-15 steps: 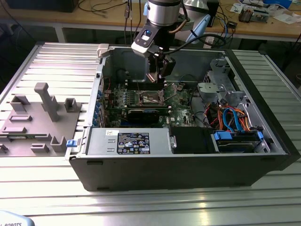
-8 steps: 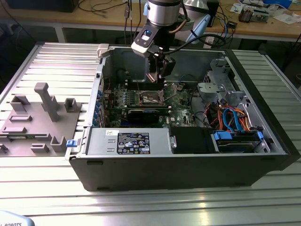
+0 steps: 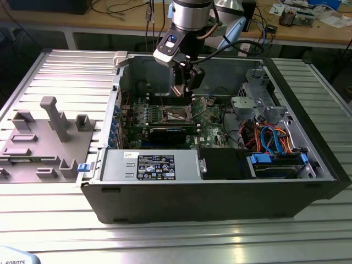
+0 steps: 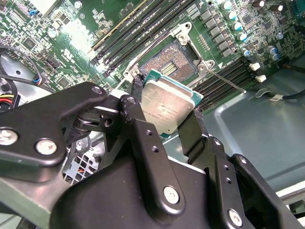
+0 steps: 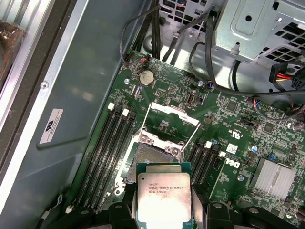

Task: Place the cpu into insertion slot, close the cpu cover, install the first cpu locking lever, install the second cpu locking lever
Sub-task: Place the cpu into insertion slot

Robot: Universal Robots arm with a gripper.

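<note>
The cpu (image 5: 163, 198) is gripped by two opposite edges, dull silver top facing both wrist cameras and a green rim showing around the metal. It is slightly oblong, with the gripped edges the longer ones; in the first wrist view its edges are clearly turned from those of the insertion slot (image 5: 150, 155). It is held well above the board and is not seated.

The gripper (image 5: 164, 210) is closed partway, its black fingers (image 4: 136, 102) pressed against the cpu's (image 4: 167, 107) sides.

The slot (image 4: 167, 64) lies bare, its dark contact field exposed inside the silvery rim. The cpu cover (image 5: 174, 110) stands swung up on the slot's far side, with green board showing through its cut-out. Long black memory slots (image 5: 109, 152) flank the socket on both sides.

In the exterior view the gripper (image 3: 185, 94) reaches down into the open computer case (image 3: 220, 192), which lies on the ribbed metal bench (image 3: 165, 242), with cables and a drive cage toward that view's right.
</note>
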